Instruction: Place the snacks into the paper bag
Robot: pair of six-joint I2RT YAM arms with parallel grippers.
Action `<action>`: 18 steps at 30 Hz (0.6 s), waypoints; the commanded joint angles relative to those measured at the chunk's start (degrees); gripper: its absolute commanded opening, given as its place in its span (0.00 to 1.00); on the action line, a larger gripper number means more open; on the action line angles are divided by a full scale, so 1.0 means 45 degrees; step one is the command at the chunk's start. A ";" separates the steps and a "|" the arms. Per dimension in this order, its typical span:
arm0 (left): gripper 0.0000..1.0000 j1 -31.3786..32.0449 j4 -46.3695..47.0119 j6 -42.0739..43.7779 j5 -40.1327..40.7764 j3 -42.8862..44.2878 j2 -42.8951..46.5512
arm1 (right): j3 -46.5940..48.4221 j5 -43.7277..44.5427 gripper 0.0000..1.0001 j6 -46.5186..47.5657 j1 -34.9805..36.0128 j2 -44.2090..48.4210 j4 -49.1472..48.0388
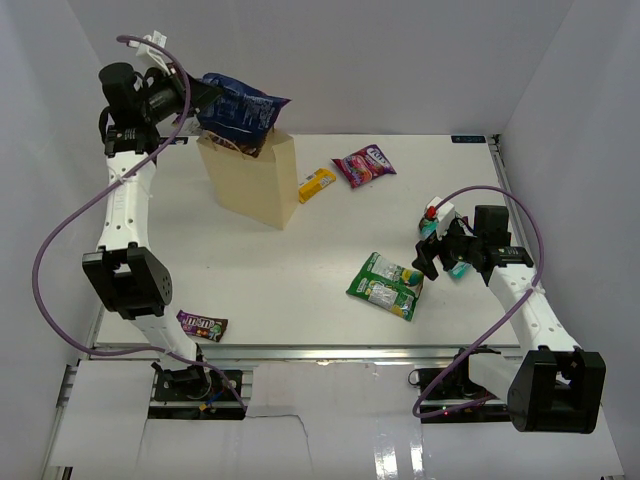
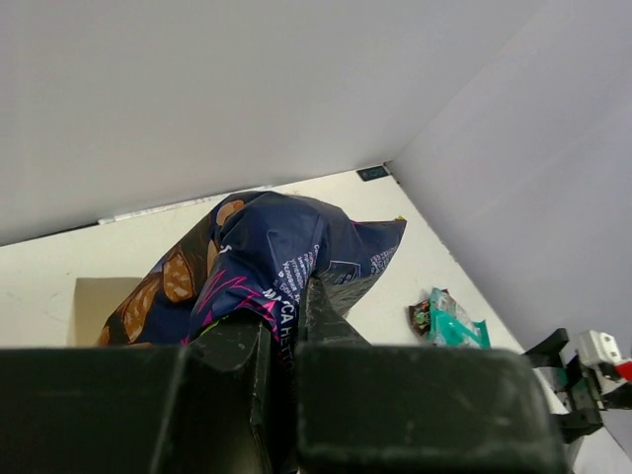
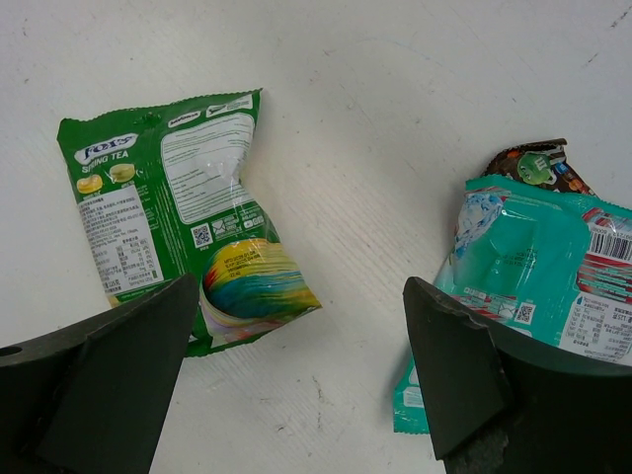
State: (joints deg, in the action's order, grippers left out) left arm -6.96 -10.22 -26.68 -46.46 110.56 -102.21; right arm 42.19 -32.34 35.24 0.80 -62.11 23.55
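Observation:
My left gripper (image 1: 200, 100) is shut on the dark blue chip bag (image 1: 240, 108) and holds it over the open top of the cream paper bag (image 1: 250, 180) at the back left. In the left wrist view the chip bag (image 2: 267, 257) is pinched between the fingers (image 2: 331, 306). My right gripper (image 1: 432, 258) is open above bare table between the green packet (image 3: 178, 197) and the teal packet (image 3: 533, 276). The yellow bar (image 1: 316, 184) and pink packet (image 1: 364, 165) lie right of the bag. The purple-brown candy pack (image 1: 202, 324) lies at the front left.
White walls enclose the table on three sides. The teal packet (image 2: 449, 318) overlaps a small dark wrapper (image 3: 538, 163). The table's front edge (image 1: 320, 350) runs just past the candy pack.

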 commanded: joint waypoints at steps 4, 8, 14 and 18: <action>0.00 0.0004 0.1138 0.1044 0.0441 -0.0662 0.1581 | 0.0154 -0.0197 0.90 -0.0059 -0.0021 -0.0007 -0.0468; 0.00 0.0004 0.1274 0.1357 0.0577 -0.1190 0.1562 | 0.0077 -0.0197 0.90 -0.0039 -0.0021 -0.0007 -0.0487; 0.00 0.0082 0.1411 0.1689 0.0539 -0.1698 0.1425 | -0.0002 -0.0216 0.90 -0.0059 -0.0021 -0.0007 -0.0546; 0.00 0.0258 0.1470 0.1885 0.0422 -0.2030 0.1386 | -0.0060 -0.0236 0.90 -0.0078 -0.0021 -0.0007 -0.0546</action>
State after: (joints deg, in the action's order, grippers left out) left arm -6.55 -9.80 -19.44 -43.46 101.06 -101.82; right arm 42.19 -32.36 35.05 0.82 -62.13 23.31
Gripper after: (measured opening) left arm 0.156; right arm 0.900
